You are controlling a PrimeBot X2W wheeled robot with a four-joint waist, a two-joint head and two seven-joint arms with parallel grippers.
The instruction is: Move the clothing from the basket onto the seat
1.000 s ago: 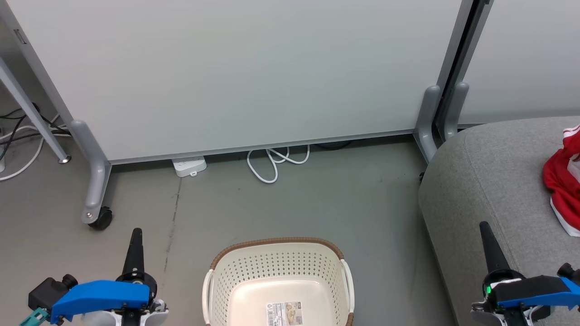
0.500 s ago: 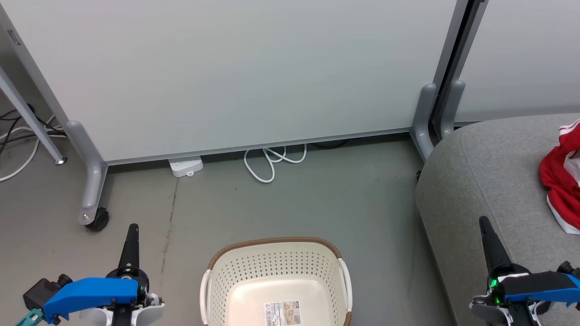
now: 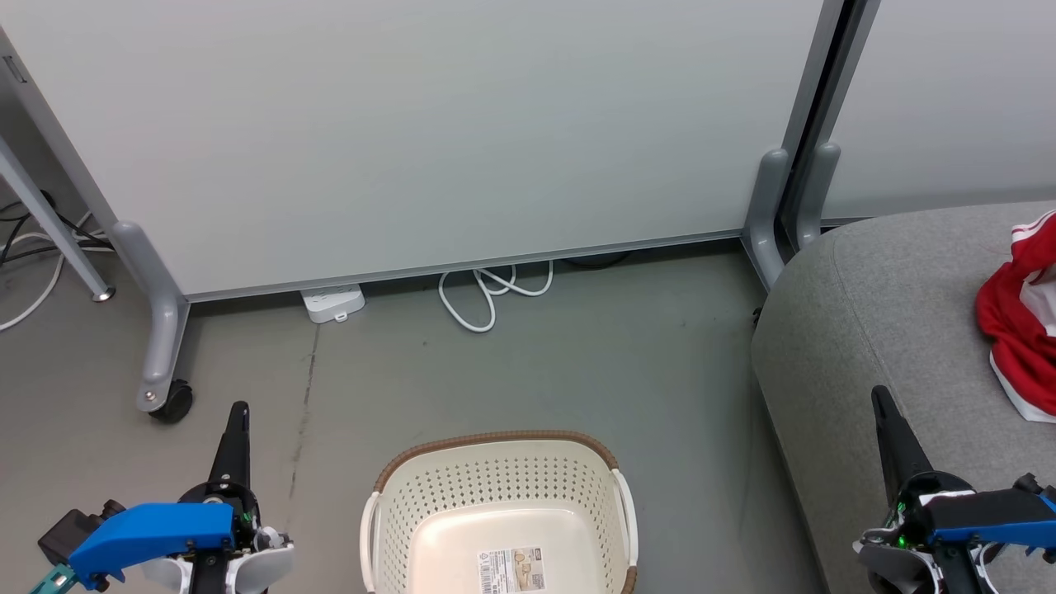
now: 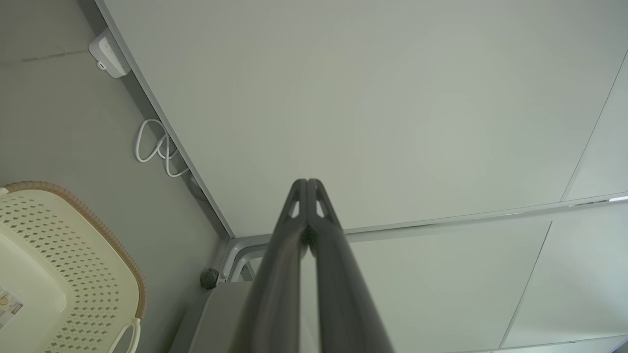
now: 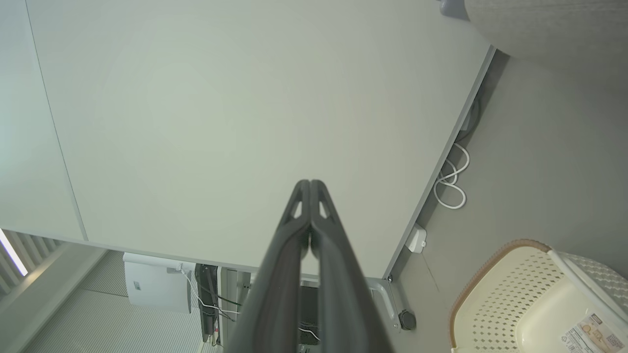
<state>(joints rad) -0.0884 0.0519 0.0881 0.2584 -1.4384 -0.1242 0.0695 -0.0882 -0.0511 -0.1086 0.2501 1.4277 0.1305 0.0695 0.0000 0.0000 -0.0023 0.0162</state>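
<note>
The left gripper is low on the left. Its two dark fingers are pressed tight together and hold nothing. They point up over the grey floor. The right gripper is low on the right. Its fingers are pressed together too, with nothing in them. They show in front of the near part of the seat.

The basket sits on the floor between the two grippers and touches neither one. Its pale bottom shows, with a label stuck on it.

The seat is big and grey. It is to the right of the basket and apart from it. The red clothes lie in a heap on the seat, at the right edge of the head view, which cuts part of them off. White stripes show on them. The clothes are well apart from the basket and do not touch the right gripper.

Farther back, a white cord lies in loops on the floor, by the bottom of a pale panel. A white power strip lies to the left of the cord. A black wheel sits under the panel's left leg.
</note>
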